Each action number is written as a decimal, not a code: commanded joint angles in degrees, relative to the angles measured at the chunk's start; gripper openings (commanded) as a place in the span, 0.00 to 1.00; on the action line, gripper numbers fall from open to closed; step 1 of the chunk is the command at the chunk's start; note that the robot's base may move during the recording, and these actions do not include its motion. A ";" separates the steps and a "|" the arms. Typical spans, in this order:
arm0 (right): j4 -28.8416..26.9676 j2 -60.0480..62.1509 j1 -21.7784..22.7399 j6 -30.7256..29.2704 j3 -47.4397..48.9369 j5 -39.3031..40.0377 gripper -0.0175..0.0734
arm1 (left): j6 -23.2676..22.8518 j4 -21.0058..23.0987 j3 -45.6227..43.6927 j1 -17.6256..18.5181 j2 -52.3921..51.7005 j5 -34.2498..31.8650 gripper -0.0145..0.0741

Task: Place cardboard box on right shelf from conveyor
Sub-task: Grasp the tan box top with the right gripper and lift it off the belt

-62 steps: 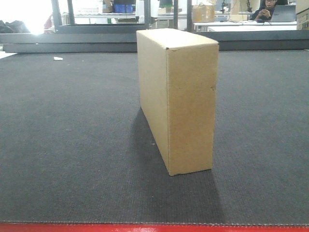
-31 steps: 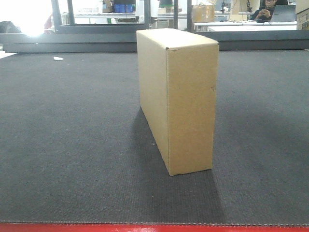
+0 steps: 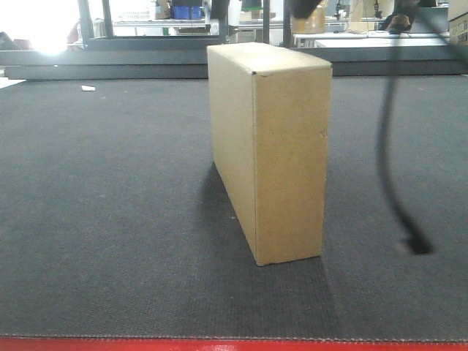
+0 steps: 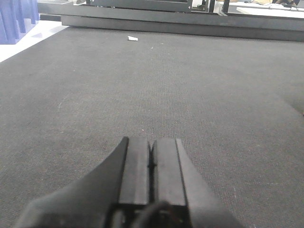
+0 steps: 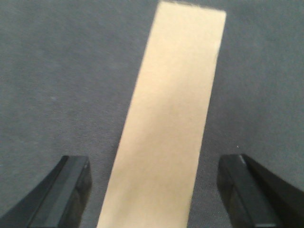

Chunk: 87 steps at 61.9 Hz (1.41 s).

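A blurred black cable [image 3: 385, 146] has swung into the front view, hanging right of the cardboard box [image 3: 270, 153] over the belt [image 3: 110, 219], while two dark shapes [image 3: 303, 7] now poke in at the top edge above it.

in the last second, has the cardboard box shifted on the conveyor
No. The cardboard box stands in the same spot on the conveyor: its near bottom corner is just as far from the red front edge as before.
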<state>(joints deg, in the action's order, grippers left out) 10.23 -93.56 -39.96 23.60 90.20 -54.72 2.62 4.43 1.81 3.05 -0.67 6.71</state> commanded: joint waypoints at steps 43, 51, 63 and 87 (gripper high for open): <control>2.02 -5.62 -0.21 0.82 2.89 0.32 0.53 | 0.01 0.34 0.44 0.40 -0.88 -4.98 0.03; 1.79 -5.13 0.71 0.80 3.54 0.31 0.47 | 0.01 0.34 0.44 0.40 -0.88 -4.98 0.03; 1.84 -0.53 3.21 -3.23 3.84 0.03 0.47 | 0.01 0.34 0.44 0.40 -0.88 -4.98 0.03; 2.40 17.11 11.59 -7.79 -13.69 5.82 0.47 | 0.01 0.34 0.44 0.40 -0.88 -4.98 0.03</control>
<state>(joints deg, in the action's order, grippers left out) 10.74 -82.81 -30.13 16.59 79.72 -54.65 2.62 4.43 1.81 3.05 -0.67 6.71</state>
